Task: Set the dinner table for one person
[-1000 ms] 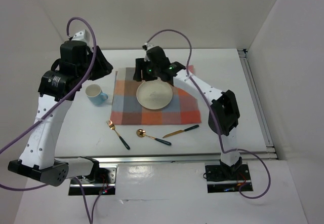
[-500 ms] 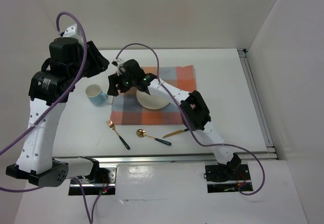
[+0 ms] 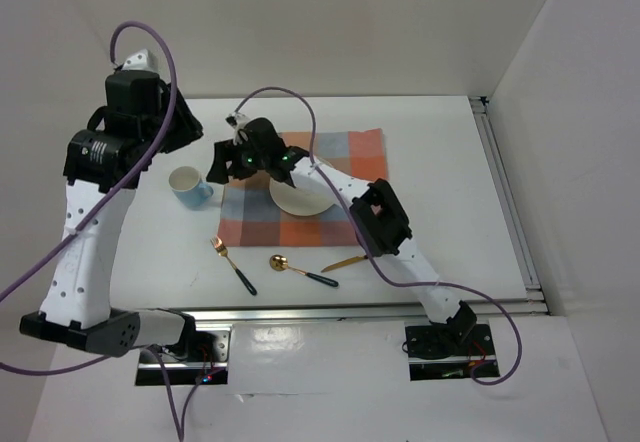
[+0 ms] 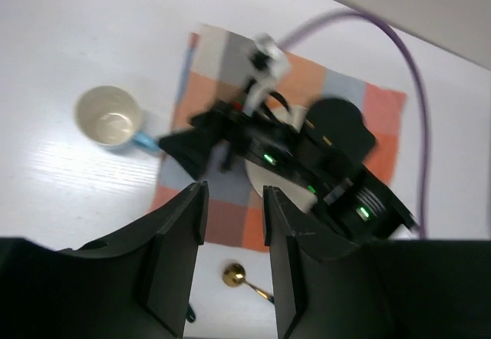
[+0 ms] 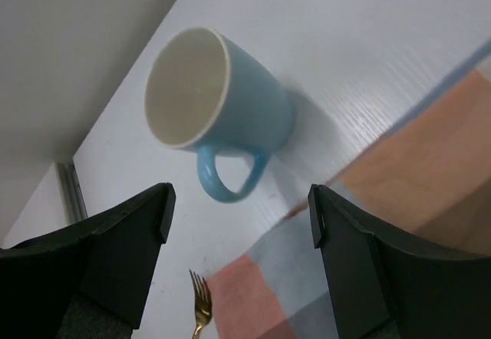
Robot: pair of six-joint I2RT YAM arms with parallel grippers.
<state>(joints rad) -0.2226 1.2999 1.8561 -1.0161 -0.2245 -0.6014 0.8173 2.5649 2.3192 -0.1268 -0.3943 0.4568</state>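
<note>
On the white dinner table lies a checked mat with a cream plate on it. A light blue mug stands upright just left of the mat. My right gripper reaches across the mat's left edge. In the right wrist view it is open, with the mug a little beyond its tips. My left gripper hangs high above the mug's far side. Its jaws are open and empty. From up there I see the mug far below.
A gold fork, a gold spoon and a gold knife, all black-handled, lie on the table in front of the mat. The fork lies near the mat's corner. An aluminium rail runs along the right edge.
My right arm has swung left from over the plate to the mat's left edge, facing the mug, and its jaws have widened. The left arm has drawn back a little.
</note>
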